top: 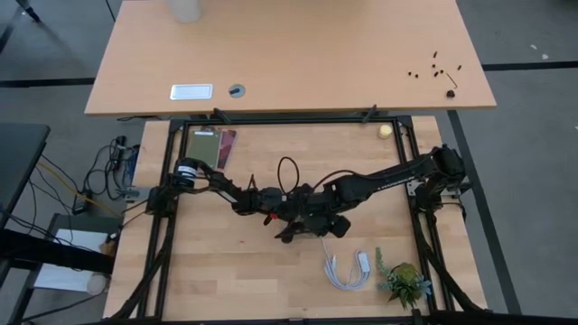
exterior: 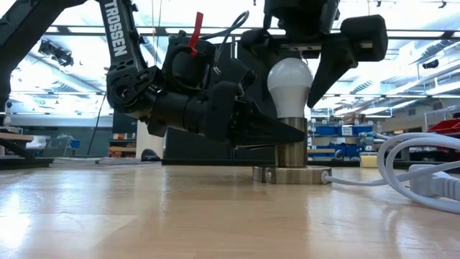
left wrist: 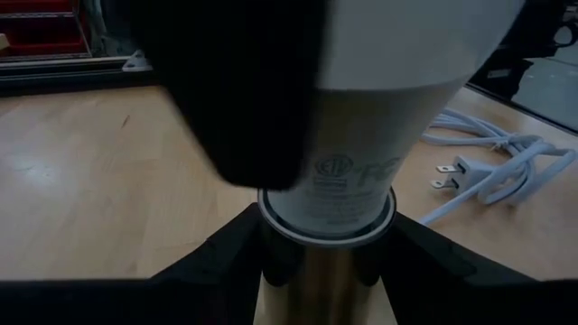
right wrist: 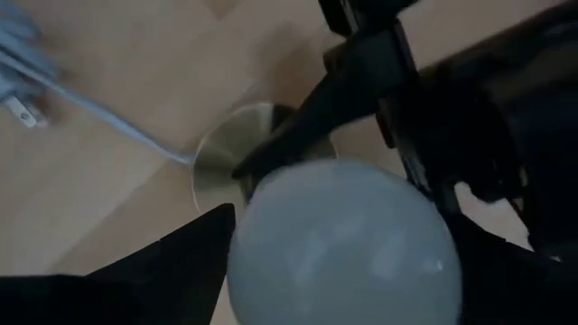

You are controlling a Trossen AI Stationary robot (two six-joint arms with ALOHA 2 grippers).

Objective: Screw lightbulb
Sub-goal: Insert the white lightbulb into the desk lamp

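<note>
The lightbulb (exterior: pixel 290 79) stands upright, its neck in a brass socket tube (exterior: pixel 291 152) that rises from a round flat base disc (exterior: pixel 291 175) on the table. My left gripper (exterior: pixel 287 133) reaches in level from the table's left and is shut on the tube below the bulb. My right gripper (right wrist: pixel 343 262) comes down from above and is closing on the bulb's white globe (right wrist: pixel 343 244). In the high view both arms meet at mid-table (top: pixel 302 212) and hide the bulb. My left gripper pinches the brass socket tube (left wrist: pixel 325 298) between its two fingers (left wrist: pixel 226 262), just under the bulb's collar. The fingers come level from the table's left, across the upright tube. The base disc stays flat on the table. My right gripper has the bulb's round globe between its two fingers (right wrist: pixel 181 262), one on either side, at its widest part (right wrist: pixel 262 271). The fingers come from above, pointing steeply down. The bulb stands upright in the socket.
A coiled white cable with plug (top: pixel 348 269) lies right of the socket, its cord running to the disc (right wrist: pixel 108 113). A small green plant (top: pixel 405 282) stands at the near right corner. Cards (top: pixel 212 147) lie at the far left, a yellow object (top: pixel 386 130) at the far right.
</note>
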